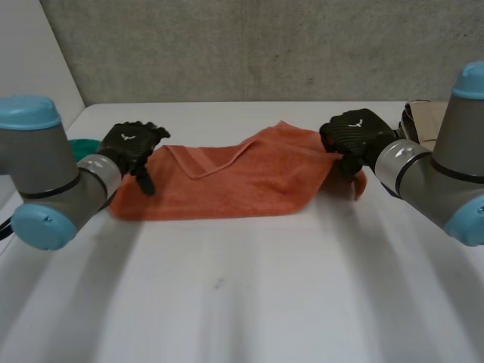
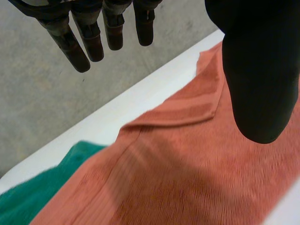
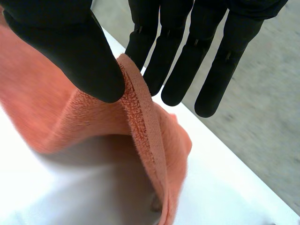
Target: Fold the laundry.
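Note:
An orange towel (image 1: pixel 227 181) lies across the far half of the white table (image 1: pixel 242 302), with a fold line running over its top layer. My left hand (image 1: pixel 130 144) hovers over the towel's left end, open, fingers straight and thumb apart. In the left wrist view the towel (image 2: pixel 187 164) lies below the left hand (image 2: pixel 258 70), apart from it. My right hand (image 1: pixel 354 136) is at the towel's right end and holds it raised off the table. In the right wrist view the right hand (image 3: pixel 65 42) pinches the towel's hemmed edge (image 3: pixel 140 117) between thumb and fingers.
A green cloth (image 1: pixel 82 144) lies at the table's far left, beside the towel's left end; the left wrist view shows the green cloth (image 2: pixel 28 197) partly under the orange towel. A brown object (image 1: pixel 423 121) sits at the far right behind my right arm. A grey wall stands beyond the table's far edge.

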Motion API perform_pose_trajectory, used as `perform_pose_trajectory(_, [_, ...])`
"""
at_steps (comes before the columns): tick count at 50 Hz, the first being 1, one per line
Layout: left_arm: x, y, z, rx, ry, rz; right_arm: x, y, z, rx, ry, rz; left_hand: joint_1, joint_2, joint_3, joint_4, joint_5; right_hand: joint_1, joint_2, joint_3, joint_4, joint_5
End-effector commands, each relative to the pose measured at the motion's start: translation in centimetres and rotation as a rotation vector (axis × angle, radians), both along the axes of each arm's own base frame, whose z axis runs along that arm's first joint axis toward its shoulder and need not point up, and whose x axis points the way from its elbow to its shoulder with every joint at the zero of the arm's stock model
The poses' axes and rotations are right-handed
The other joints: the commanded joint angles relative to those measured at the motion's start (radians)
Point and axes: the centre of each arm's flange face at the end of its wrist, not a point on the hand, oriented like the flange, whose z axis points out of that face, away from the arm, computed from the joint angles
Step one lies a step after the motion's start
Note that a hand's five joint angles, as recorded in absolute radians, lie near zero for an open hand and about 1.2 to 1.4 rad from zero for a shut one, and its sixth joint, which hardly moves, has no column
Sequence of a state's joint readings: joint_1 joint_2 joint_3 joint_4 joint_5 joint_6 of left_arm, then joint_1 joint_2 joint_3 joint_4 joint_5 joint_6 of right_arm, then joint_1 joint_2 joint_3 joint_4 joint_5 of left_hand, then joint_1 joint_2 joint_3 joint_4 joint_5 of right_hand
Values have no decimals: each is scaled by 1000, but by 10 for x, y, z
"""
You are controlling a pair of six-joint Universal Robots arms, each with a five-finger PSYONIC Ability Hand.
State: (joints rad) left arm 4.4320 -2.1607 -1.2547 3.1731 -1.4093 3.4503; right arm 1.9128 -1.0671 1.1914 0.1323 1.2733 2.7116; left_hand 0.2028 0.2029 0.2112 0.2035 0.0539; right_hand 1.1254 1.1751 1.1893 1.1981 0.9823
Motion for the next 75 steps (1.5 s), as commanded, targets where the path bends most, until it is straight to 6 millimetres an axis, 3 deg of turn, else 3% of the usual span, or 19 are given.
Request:
perform_pose_trajectory(1, [-34, -5, -1, -33, 25, -81, 16, 54, 40, -17, -53, 193, -28, -28, -37, -29, -54, 271, 221, 207, 198, 239])
perform_pose_trajectory(7, [-73, 5, -12, 10, 18, -191, 19, 99, 78, -65, -134, 302, -28, -28, -37, -29, -54, 271, 221, 207, 198, 239])
perform_pose_trajectory(16, [-115, 30, -25, 27, 4, -306, 17, 136, 93, -31, -205, 378, 1, 1, -7, 0, -25, 271, 221, 207, 198, 239])
perform_pose_trajectory(17, [-116, 30, -25, 25, 3, -306, 16, 138, 93, -35, -207, 383, 118, 118, 110, 117, 92, 271, 221, 207, 198, 239])
perform_pose_trajectory(20, [-118, 29, -23, 11, 10, -300, 14, 140, 92, -34, -209, 384, 1033, 1033, 1024, 1032, 1007, 271, 221, 207, 198, 239])
perform_pose_trajectory(23, [-115, 22, -16, -22, 26, -272, 11, 129, 90, -42, -210, 357, 1193, 1193, 1185, 1193, 1168, 271, 221, 207, 198, 239])
perform_pose_trajectory(27, [-108, 11, 4, -83, 62, -239, 9, 103, 89, -66, -210, 287, 1193, 1193, 1185, 1193, 1168, 271, 221, 207, 198, 239])
perform_pose_trajectory(31, [-96, -2, 56, -226, 148, -196, 8, 68, 93, -119, -208, 186, 1193, 1193, 1185, 1193, 1168, 271, 221, 207, 198, 239])
perform_pose_trajectory(32, [-91, -3, 83, -295, 200, -180, 9, 54, 99, -161, -213, 145, 1193, 1193, 1185, 1193, 1168, 271, 221, 207, 198, 239])
perform_pose_trajectory(36, [-78, 4, 144, -448, 321, -138, 12, 24, 117, -271, -234, 45, 1193, 1193, 1185, 1193, 1168, 271, 221, 207, 198, 239])
perform_pose_trajectory(40, [-63, 20, 173, -513, 375, -70, 16, 7, 131, -361, -257, -2, 1193, 1193, 1185, 1193, 1168, 271, 221, 207, 198, 239])
perform_pose_trajectory(42, [-58, 26, 168, -498, 370, -41, 18, 4, 129, -369, -260, -16, 1193, 1193, 1185, 1193, 1168, 271, 221, 207, 198, 239])
perform_pose_trajectory(46, [-50, 40, 126, -387, 311, 4, 25, 4, 112, -331, -244, -9, 1193, 1193, 1185, 1193, 1168, 271, 221, 207, 198, 239])
perform_pose_trajectory(51, [-49, 69, 42, -172, 197, 7, 34, 17, 51, -171, -168, 22, 1193, 1193, 1185, 1193, 1168, 271, 221, 207, 198, 239])
perform_pose_trajectory(56, [-51, 100, -1, -31, 112, -8, 38, 23, -13, -65, -53, 39, 1065, 1065, 1057, 1065, 1040, 271, 221, 207, 198, 239])
perform_pose_trajectory(59, [-48, 116, -9, 40, 68, -1, 35, 24, -45, -24, 30, 33, 697, 697, 688, 696, 671, 271, 221, 207, 198, 239])
perform_pose_trajectory(63, [-38, 121, 1, 76, 31, 34, 25, 23, -62, -3, 104, 9, 457, 457, 449, 457, 432, 271, 221, 207, 198, 239])
perform_pose_trajectory(70, [-8, 102, 28, 76, 42, 116, 17, 25, -58, 8, 95, -9, 258, 257, 249, 257, 232, 271, 221, 207, 198, 239])
perform_pose_trajectory(75, [6, 92, 28, 108, 56, 120, 14, 34, -49, 17, 66, -6, 207, 207, 199, 207, 182, 271, 221, 207, 198, 239])
